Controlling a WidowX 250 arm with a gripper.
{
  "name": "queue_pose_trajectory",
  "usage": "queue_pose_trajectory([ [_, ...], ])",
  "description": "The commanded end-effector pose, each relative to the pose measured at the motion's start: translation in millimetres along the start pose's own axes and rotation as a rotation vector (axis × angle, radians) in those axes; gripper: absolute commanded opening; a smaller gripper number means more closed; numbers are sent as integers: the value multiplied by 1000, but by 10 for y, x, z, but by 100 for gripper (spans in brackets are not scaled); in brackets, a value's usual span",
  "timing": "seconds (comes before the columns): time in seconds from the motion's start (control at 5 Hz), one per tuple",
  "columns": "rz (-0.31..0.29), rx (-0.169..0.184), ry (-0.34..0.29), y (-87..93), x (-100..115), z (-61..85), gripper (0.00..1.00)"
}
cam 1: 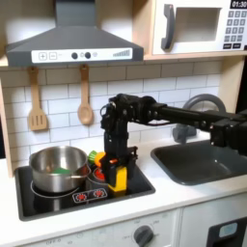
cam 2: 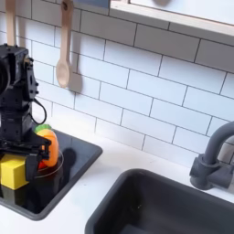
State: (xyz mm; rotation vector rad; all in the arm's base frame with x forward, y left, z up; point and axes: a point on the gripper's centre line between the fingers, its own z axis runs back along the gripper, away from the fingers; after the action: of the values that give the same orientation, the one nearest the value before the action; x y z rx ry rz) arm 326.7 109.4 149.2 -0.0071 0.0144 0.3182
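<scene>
One yellow block (cam 1: 119,177) sits at the stove's (cam 1: 58,205) front right edge, between the gripper's fingers. Its jaws are open. Risk, as judged: a descent could nudge the orange piece (cam 2: 46,146) beside it. Farther left stands the pot (cam 1: 56,166); the sink (cam 1: 207,162) occupies the counter's right end.

The arm (cam 1: 178,116) is matte black all over, built of boxy segments joined by chunky rectangular motor housings. In the second exterior view the gripper (cam 2: 18,137) shows the same black blocky casing, with thin dark cables looping beside it and flat black fingers (cam 2: 11,144).
</scene>
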Motion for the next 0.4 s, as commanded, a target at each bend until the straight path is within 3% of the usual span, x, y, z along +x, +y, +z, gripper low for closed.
queue_pose_trajectory([
  [0.0,-50,-52,-24,-177,6,134,0],
  [0.2,-72,-73,-17,-257,9,118,0],
])
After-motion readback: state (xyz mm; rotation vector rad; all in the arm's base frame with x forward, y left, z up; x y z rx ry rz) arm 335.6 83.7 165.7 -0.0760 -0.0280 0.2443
